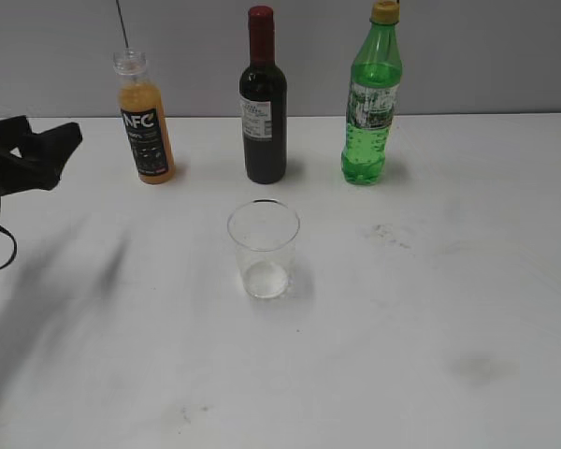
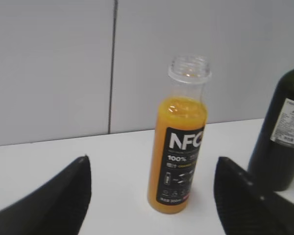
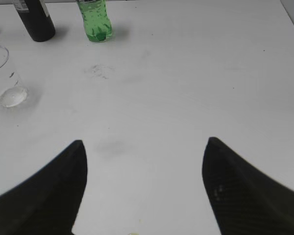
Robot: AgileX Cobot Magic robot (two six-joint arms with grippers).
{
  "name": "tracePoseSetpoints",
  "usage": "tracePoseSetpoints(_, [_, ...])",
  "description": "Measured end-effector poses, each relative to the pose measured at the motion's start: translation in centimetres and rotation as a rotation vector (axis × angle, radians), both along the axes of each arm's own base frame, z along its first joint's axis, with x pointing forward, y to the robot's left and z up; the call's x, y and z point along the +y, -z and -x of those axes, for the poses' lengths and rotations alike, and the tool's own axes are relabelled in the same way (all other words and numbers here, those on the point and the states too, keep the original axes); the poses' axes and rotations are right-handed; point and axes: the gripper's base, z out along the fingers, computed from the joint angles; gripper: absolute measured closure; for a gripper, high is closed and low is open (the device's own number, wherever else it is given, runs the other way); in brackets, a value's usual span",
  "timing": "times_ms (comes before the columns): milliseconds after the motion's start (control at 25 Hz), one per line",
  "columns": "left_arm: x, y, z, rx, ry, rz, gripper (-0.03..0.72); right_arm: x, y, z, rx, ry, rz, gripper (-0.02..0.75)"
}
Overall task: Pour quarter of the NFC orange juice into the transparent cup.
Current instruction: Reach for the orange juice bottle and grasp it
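The right claw (image 3: 143,188) hangs spread wide over bare white counter (image 1: 430,309), gripping nothing; the transparent cup (image 1: 263,249) stands upright near the counter's middle; the left claw (image 2: 152,196), fingers wide apart and empty, faces the NFC orange juice (image 1: 144,120), uncapped, upright at the back left; a dark wine bottle (image 1: 263,99) and green soda bottle (image 1: 371,98) line up beside it.

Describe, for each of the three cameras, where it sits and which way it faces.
Exterior: in front, angled down at the table; left gripper at the edge.
Left wrist: low, facing the NFC orange juice; open jaws frame it.
Right wrist: raised, facing bare table; open jaws below.
Shared: transparent cup in exterior and right wrist.
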Motion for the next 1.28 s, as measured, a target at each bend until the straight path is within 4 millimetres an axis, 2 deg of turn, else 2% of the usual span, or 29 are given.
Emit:
tracePoseSetpoints(160, [-1.1,2.0,-1.7,-0.017,0.129,-0.015,0.090,0.0,0.0,0.0,0.000,0.000,0.000,0.176])
tracePoseSetpoints(280, [-1.7,3.3,-3.4,-0.017,0.204,-0.040,0.035,0.0,0.0,0.0,0.000,0.000,0.000,0.176])
tracePoseSetpoints(520, [-1.8,5.2,-6.8,0.000,0.212,-0.077,-0.001,0.0,0.0,0.0,0.000,0.000,0.000,0.176])
tracePoseSetpoints(800, [-2.1,6.4,-9.9,-0.023,0.218,-0.089,-0.002,0.0,0.0,0.0,0.000,0.000,0.000,0.176])
tracePoseSetpoints(1280, [-5.6,8.1,-13.8,-0.032,0.259,-0.116,0.001,0.0,0.0,0.0,0.000,-0.001,-0.001,0.176])
